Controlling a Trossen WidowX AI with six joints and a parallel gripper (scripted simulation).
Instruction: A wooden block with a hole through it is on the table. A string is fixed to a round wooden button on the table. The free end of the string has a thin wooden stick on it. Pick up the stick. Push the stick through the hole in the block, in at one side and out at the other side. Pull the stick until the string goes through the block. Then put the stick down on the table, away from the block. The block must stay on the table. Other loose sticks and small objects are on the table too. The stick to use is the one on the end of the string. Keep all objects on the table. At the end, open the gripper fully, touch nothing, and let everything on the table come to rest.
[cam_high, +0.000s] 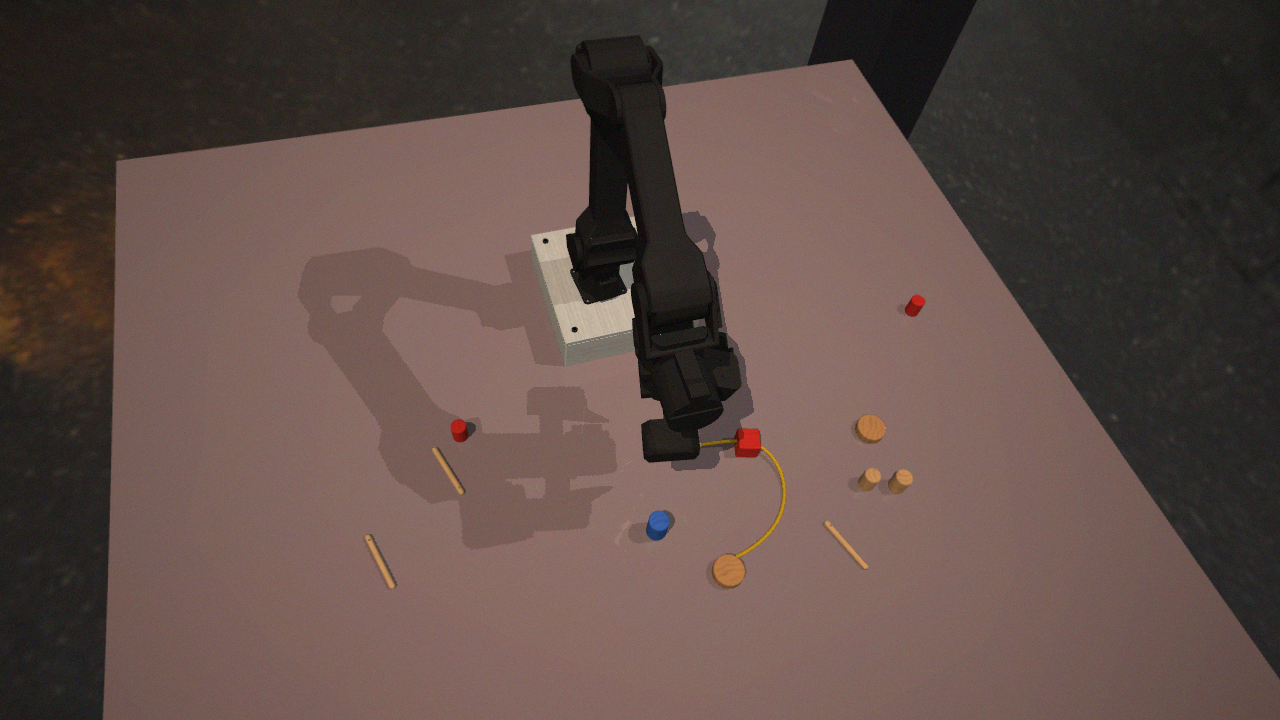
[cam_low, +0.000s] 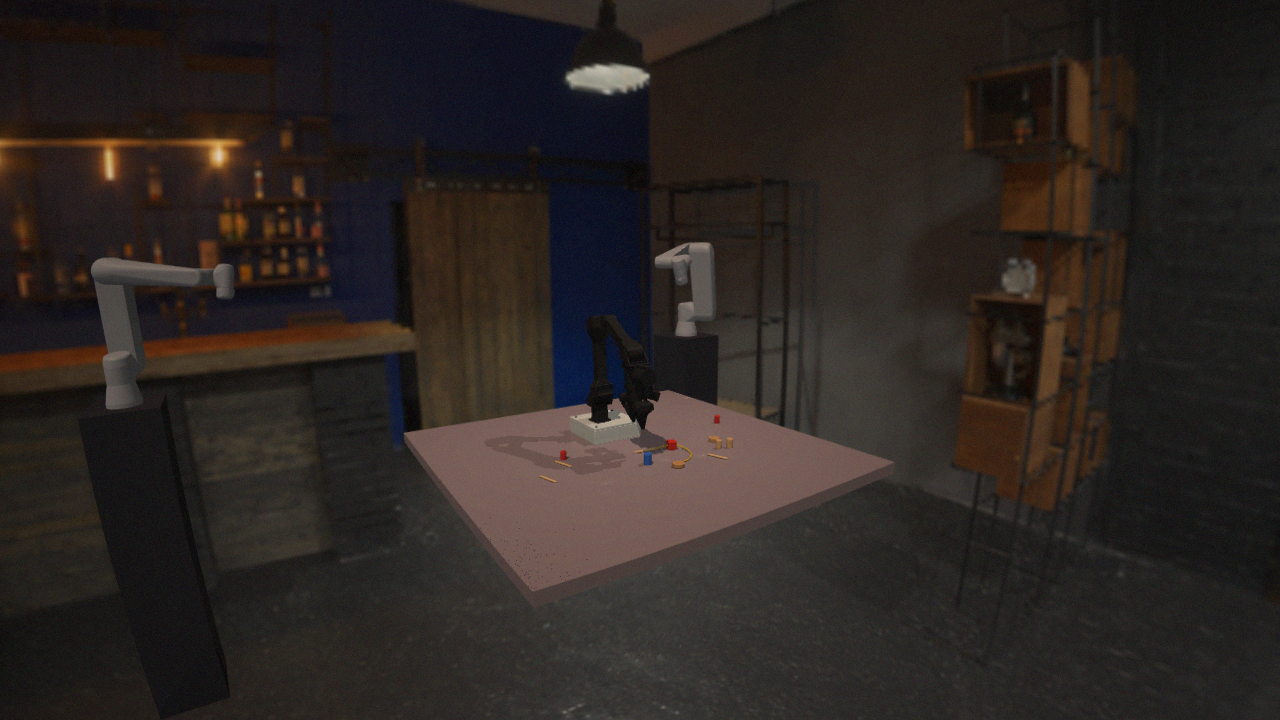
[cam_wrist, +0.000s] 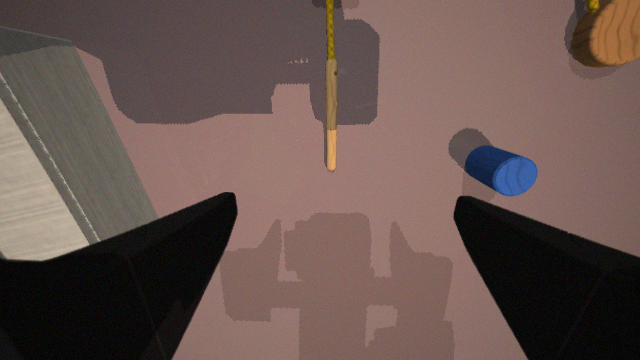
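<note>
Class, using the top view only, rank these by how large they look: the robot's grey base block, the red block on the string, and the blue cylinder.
1. grey base block
2. red block and blue cylinder: alike, unranked.
</note>
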